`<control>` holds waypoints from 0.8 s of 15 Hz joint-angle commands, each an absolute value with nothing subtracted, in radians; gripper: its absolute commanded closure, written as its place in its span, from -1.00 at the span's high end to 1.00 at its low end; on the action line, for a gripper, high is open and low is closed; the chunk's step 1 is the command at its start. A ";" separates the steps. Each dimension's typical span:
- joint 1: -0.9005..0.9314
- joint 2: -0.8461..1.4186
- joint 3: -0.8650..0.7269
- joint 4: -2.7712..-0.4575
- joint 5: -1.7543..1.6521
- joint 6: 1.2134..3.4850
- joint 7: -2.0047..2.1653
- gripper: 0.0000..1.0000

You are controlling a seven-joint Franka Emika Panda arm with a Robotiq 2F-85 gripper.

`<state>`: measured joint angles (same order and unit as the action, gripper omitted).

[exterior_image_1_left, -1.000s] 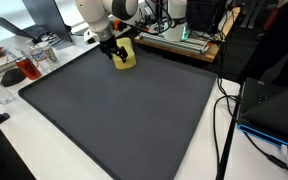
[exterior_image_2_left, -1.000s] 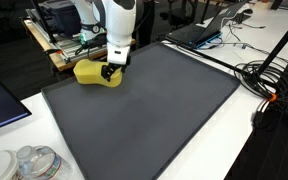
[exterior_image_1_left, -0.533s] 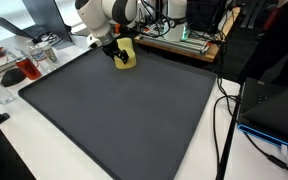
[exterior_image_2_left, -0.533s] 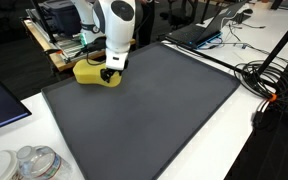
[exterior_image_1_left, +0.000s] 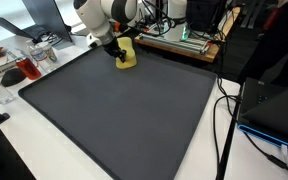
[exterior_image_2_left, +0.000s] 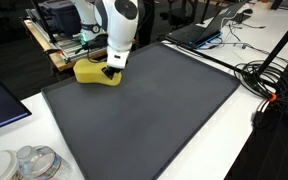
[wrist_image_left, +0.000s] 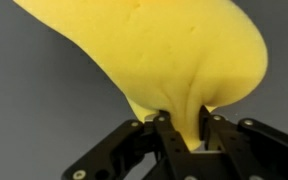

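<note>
A soft yellow foam piece (wrist_image_left: 174, 50) lies at the far corner of a dark grey mat (exterior_image_1_left: 124, 110). It shows as a yellow lump (exterior_image_1_left: 127, 55) in both exterior views (exterior_image_2_left: 92, 73). My gripper (wrist_image_left: 184, 128) is shut on its edge, and the black fingers (wrist_image_left: 166, 135) pinch the foam into a narrow waist between them. In an exterior view the gripper (exterior_image_2_left: 110, 73) stands upright over the right end of the piece, with the white arm (exterior_image_2_left: 119, 25) above it.
A wooden shelf with gear (exterior_image_1_left: 179, 40) stands behind the mat. Clear plastic containers (exterior_image_1_left: 24, 68) and a red can sit along one side. Cables (exterior_image_2_left: 269, 85) and a laptop (exterior_image_2_left: 199, 30) lie along the other side.
The jaws have closed on the yellow foam and squeezed its edge. The arm has stayed over the same spot.
</note>
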<state>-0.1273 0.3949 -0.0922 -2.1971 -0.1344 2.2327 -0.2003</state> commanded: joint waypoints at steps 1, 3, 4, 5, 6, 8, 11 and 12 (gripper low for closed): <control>-0.084 0.292 -0.093 -2.262 -0.195 2.208 -0.151 -0.93; -0.056 0.224 -0.084 -2.304 -0.232 2.210 -0.135 -0.88; -0.042 0.187 -0.079 -2.327 -0.254 2.216 -0.126 -0.89; -0.026 0.139 -0.068 -2.358 -0.273 2.213 -0.125 -0.94; -0.010 0.096 -0.058 -2.383 -0.298 2.212 -0.117 -0.90; 0.019 0.013 -0.029 -2.429 -0.339 2.204 -0.119 -0.90; 0.059 -0.105 0.028 -2.485 -0.386 2.180 -0.155 -0.91; 0.073 -0.140 0.049 -2.499 -0.398 2.167 -0.171 -0.91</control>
<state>0.0427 -0.0020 0.0040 -2.4187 -0.3442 2.1983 -0.1429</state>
